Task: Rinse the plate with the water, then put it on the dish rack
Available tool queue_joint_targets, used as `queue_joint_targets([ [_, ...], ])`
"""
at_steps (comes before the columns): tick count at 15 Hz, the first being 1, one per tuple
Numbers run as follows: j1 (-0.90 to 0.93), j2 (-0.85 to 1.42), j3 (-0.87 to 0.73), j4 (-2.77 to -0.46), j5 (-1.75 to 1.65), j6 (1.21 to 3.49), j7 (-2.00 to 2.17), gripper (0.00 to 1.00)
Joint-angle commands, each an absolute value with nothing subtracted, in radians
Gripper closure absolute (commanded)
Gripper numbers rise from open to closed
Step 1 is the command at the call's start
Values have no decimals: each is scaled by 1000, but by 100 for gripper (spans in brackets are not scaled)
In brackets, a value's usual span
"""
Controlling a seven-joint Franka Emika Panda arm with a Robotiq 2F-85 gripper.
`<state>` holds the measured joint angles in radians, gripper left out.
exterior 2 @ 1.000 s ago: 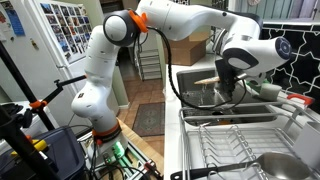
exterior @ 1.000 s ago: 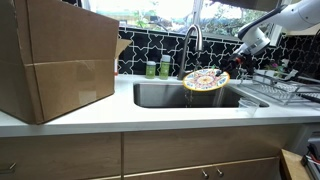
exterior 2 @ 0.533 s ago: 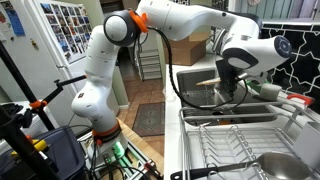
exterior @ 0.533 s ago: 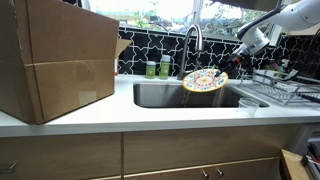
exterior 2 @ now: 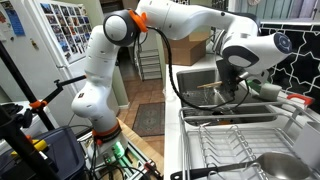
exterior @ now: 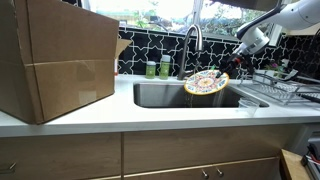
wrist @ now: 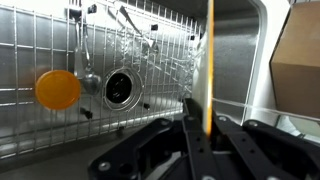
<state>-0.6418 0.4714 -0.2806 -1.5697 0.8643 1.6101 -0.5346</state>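
Over the sink (exterior: 160,96), fingers (wrist: 191,135) clamp the tilted plate (exterior: 206,83).

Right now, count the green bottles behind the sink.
2. One green bottle and a second stand side by side behind the sink, left of the faucet. The cardboard box may hide others.

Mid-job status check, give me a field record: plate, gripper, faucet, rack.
plate: tilted, held over the sink, close to the faucet
gripper: shut on the plate's rim; plate is edge-on in the wrist view
water: cannot tell whether it is running
dish rack: on the counter beside the sink; plate not in it yet
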Motion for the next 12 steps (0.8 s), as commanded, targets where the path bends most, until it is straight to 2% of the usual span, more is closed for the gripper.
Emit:
queue_joint_targets([
  [1, -631, 449, -292, -1575, 818, 1694, -465, 97],
  [6, -614, 439, -306, -1583, 674, 1769, -394, 97],
  [12, -651, 429, -274, -1567, 682, 1708, -399, 97],
])
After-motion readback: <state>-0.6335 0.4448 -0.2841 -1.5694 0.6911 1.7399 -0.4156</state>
